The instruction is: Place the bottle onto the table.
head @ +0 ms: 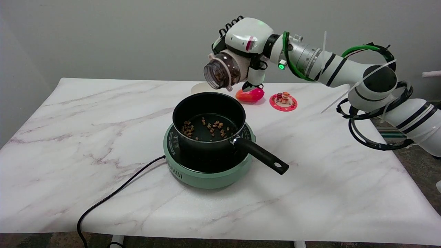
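Note:
My right hand [246,39] grips a clear bottle [222,71] with brown bits inside. The bottle lies nearly level in the air, its open mouth facing left and toward the camera, above the far rim of the black pot [208,119]. The marble table [69,144] lies well below it. The hand's fingers wrap the bottle's body, so most of that part is hidden.
The pot holds scattered brown bits and sits on a green hot plate [206,174], its handle [262,155] pointing front right. A black cord [113,196] runs off the front left. Behind stand a red-pink object [249,95], a small red dish [283,101] and a pale disc [200,88].

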Robot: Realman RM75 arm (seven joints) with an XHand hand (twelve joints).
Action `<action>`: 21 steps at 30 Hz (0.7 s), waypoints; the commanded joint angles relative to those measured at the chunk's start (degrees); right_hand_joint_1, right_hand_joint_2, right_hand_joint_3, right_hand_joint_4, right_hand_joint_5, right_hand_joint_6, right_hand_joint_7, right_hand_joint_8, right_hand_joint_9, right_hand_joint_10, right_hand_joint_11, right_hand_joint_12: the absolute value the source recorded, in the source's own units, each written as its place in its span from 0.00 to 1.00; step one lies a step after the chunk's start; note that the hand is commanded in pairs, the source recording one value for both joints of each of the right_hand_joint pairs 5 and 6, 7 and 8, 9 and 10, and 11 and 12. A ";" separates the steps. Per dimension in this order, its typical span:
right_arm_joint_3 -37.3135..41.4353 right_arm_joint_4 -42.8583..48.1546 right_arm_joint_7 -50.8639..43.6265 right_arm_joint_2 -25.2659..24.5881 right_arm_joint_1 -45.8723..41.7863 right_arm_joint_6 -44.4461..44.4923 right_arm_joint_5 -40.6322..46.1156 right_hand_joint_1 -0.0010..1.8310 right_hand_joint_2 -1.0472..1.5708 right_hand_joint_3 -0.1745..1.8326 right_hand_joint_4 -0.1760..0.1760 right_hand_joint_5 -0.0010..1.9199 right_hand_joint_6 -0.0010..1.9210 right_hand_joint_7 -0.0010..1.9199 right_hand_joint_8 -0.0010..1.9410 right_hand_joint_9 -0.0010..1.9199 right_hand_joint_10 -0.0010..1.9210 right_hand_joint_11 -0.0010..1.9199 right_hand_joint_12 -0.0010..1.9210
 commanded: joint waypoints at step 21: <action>34.95 -17.77 -6.30 0.66 -31.59 2.46 66.37 0.83 0.68 0.44 0.50 0.95 0.95 0.93 0.92 0.70 0.69 0.59 0.59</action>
